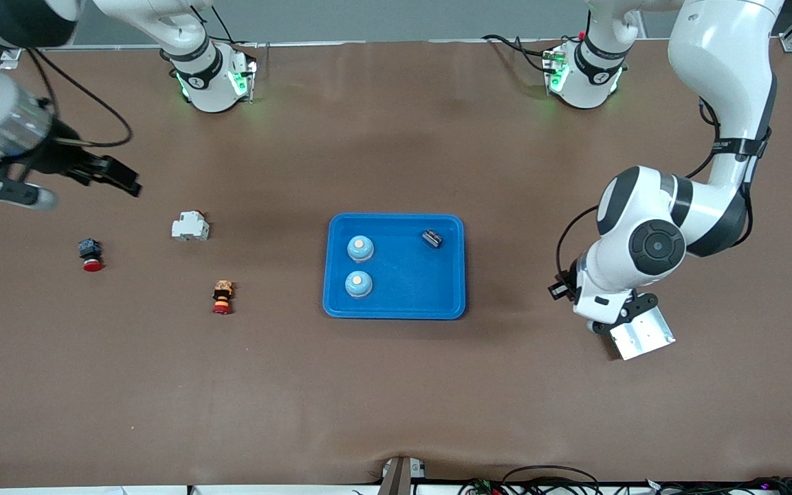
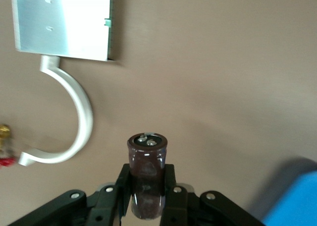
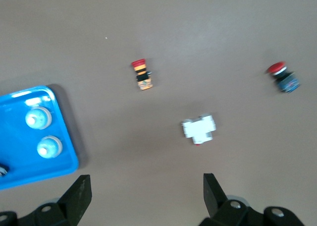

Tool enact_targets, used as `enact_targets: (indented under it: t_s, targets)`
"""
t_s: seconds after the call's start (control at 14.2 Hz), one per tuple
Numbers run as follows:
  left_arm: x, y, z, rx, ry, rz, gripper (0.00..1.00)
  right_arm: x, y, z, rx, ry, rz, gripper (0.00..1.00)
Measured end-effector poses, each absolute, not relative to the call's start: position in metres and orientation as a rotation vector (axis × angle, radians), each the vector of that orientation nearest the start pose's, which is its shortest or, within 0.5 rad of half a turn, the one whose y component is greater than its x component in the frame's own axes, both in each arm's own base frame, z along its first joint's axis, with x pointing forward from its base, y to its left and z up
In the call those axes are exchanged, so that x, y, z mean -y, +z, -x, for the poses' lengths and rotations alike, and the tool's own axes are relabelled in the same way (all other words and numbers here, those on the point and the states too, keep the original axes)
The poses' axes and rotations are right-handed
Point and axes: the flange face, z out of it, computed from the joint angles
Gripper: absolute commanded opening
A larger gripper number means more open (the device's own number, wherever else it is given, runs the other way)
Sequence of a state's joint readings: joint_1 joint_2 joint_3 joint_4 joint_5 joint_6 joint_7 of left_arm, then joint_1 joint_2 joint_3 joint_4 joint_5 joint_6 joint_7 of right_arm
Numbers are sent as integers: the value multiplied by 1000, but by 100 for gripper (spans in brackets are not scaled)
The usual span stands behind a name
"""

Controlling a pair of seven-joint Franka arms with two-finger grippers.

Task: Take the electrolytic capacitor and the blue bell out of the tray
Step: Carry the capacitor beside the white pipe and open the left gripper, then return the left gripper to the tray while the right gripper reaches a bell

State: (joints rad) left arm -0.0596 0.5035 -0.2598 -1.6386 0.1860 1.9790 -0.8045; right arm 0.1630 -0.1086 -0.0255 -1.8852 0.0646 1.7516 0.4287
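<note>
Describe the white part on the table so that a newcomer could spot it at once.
Start at the blue tray mid-table and look toward the right arm's end. The white block lies on bare table, farther from the front camera than the two red-capped buttons. It alone is white and boxy.

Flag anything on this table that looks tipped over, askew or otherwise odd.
Two pushbutton switches lie on their sides at the right arm's end of the table: the orange-banded switch and the black switch with a red cap. In the blue tray, two bells sit upright. The left hand grips a capacitor; the right hand hangs open.
</note>
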Motion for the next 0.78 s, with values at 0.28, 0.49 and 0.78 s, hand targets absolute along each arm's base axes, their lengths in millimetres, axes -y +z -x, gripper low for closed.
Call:
enact_targets:
  t_s: [0.28, 0.49, 0.78]
  targets:
    - [133, 288, -630, 586, 155, 2854, 0, -159, 485, -500, -648, 13, 3004, 100]
    - [94, 263, -626, 591, 108, 2835, 0, -220, 421, -479, -784, -13, 2959, 100]
    - [60, 228, -610, 592, 78, 2846, 0, -303, 335, -465, -914, -20, 2918, 100]
